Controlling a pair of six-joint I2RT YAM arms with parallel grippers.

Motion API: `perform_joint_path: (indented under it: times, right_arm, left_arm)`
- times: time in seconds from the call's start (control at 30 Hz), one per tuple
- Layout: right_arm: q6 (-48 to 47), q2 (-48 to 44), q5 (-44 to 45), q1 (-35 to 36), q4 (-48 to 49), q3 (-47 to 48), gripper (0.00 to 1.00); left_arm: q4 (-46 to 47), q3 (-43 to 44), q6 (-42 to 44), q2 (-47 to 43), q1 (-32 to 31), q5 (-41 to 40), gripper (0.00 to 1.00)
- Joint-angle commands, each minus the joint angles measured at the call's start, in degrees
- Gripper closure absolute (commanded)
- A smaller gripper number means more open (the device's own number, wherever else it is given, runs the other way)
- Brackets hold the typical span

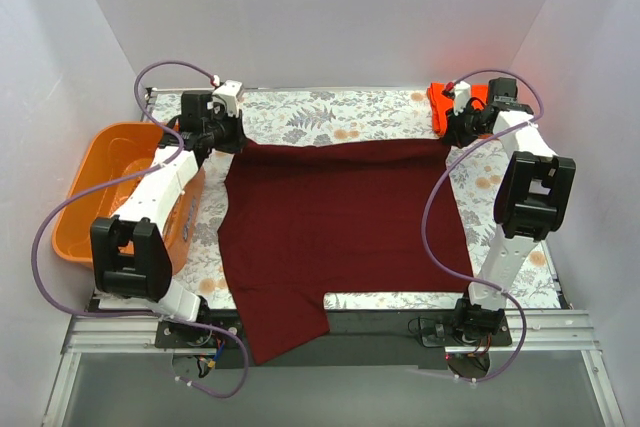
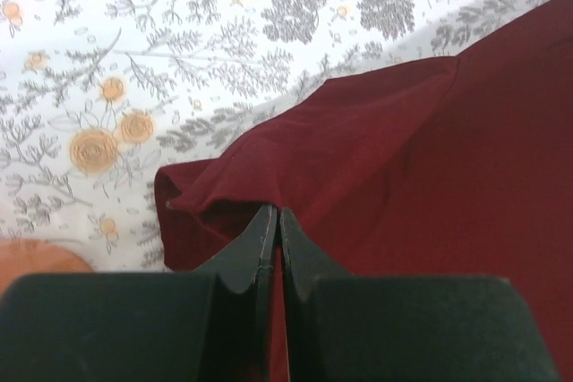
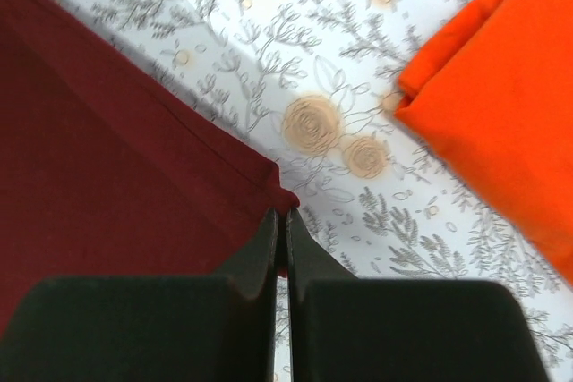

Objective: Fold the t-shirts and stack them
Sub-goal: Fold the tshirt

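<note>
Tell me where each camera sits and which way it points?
Top external: high behind the arms, looking down on the table and spread maroon t-shirt; both arms show.
Left wrist: on the left arm, looking down past the left gripper, shut on a maroon t-shirt corner.
Right wrist: on the right arm, looking past the right gripper, shut on another corner, beside the folded orange t-shirt.
Shared: all three see the maroon t-shirt.

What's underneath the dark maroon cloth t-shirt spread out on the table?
The floral-print tablecloth shows around the dark maroon cloth t-shirt and likely continues beneath it. Whether anything else lies under there cannot be seen, because the shirt covers it.
</note>
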Motion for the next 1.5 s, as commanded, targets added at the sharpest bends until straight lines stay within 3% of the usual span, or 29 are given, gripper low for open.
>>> perform_joint_path:
  times: [0.0, 0.37, 0.7, 0.77, 0.83, 0.93, 1.0, 1.2, 1.47]
  right_arm:
    - [-5.5, -3.6, -3.58, -0.75, -3.31, -2.28, 0.99]
    - [-14.11, -7.91, -2.61, -1.63, -3.58, -12.31, 0.99]
    - [-18.15, -4.92, 0.46, -1.55, -4.37, -16.53, 0.99]
    - [-19.82, -5.36, 1.34, -1.55, -5.24, -17.58, 0.97]
    - [-20.88, -6.5, 2.31, -1.64, -6.04, -18.37, 0.86]
    - [-22.29, -8.61, 2.57, -1.64, -7.79, -18.38, 0.65]
    - [-22.38, -9.58, 2.66, -1.55, -8.76, -17.59, 0.58]
    - [-19.66, -10.29, 1.61, -1.46, -10.96, -13.2, 0.51]
    - [-14.82, -5.46, 2.39, 0.12, -12.11, -8.97, 0.56]
  left_arm:
    - [-3.07, -2.58, 1.41, -5.52, -0.29, 0.39, 1.0]
    - [-5.45, -17.61, 1.07, -15.2, -2.05, -0.4, 1.0]
    - [-2.11, -27.02, 1.24, -11.78, -4.25, -5.05, 1.0]
    - [-3.68, -25.63, 2.2, -10.11, -4.25, -4.72, 1.0]
    - [-7.55, -23.17, 4.83, -9.49, -4.25, -2.35, 0.95]
    - [-11.68, -20.35, 8.7, -10.19, -4.25, 1.17, 0.77]
    - [-14.05, -16.75, 10.28, -10.37, -4.16, 2.58, 0.7]
    - [-16.44, -7.61, 10.91, -3.96, -4.07, 2.41, 0.61]
    - [-15.39, 0.48, 11.87, 8.78, -4.07, 1.35, 0.57]
